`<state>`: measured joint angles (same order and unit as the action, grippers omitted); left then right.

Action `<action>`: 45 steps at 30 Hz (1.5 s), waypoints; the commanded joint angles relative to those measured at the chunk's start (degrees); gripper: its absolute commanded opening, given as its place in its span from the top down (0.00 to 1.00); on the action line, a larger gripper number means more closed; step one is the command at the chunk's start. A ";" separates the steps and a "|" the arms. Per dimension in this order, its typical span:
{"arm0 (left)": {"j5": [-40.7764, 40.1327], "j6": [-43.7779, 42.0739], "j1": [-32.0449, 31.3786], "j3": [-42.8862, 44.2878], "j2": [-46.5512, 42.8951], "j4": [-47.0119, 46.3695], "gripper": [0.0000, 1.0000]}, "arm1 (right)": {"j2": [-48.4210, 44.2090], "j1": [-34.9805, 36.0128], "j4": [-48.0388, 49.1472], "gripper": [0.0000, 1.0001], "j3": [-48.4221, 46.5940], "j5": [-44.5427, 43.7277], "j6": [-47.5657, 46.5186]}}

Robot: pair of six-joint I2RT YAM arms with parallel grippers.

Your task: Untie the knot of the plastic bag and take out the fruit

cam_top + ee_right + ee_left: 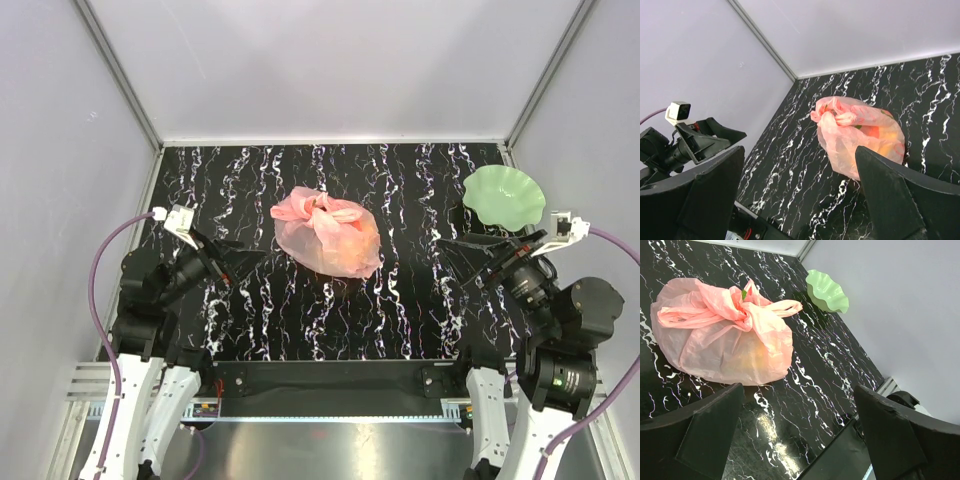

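Note:
The pink plastic bag (328, 237) lies knotted in the middle of the black marbled table, its tied handles on top (742, 315). It also shows in the right wrist view (860, 132). The fruit is inside and shows only as blurred yellow and orange patches through the plastic (752, 357). My left gripper (240, 258) is open and empty, left of the bag and apart from it. My right gripper (455, 252) is open and empty, right of the bag, below the green plate.
A wavy green plate (503, 195) stands at the back right of the table; it also shows in the left wrist view (826, 290). Grey walls close in the table on three sides. The left arm shows in the right wrist view (687, 142).

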<state>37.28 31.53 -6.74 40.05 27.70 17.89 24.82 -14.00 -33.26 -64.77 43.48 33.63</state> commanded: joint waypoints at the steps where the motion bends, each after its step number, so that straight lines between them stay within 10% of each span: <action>1: 1.83 -0.33 -0.11 0.82 -0.55 -3.12 0.01 | 1.11 0.20 1.52 0.00 2.19 4.23 -0.84; 7: 1.66 -0.42 -0.11 0.29 0.07 -4.09 0.01 | 1.45 0.20 27.25 0.00 18.61 10.46 12.94; 14: 2.27 1.86 -0.20 -1.11 2.35 -5.32 0.01 | 21.37 13.58 9.39 0.00 8.03 0.66 -4.96; 21: 2.27 0.29 -0.11 -0.16 2.79 -4.37 0.01 | 36.61 42.77 -4.18 0.00 -5.62 -23.94 -20.59; 28: 1.66 -2.35 -0.11 1.08 1.65 -0.93 0.01 | 51.63 65.31 -9.29 0.00 -11.51 -67.20 -24.84; 45: -14.43 -2.27 -0.11 8.38 8.86 6.73 0.01 | 69.83 66.56 3.20 0.00 -18.81 -64.23 -27.83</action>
<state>24.08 28.29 -6.81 46.19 35.88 26.46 92.53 52.18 -33.74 -80.42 -21.39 6.02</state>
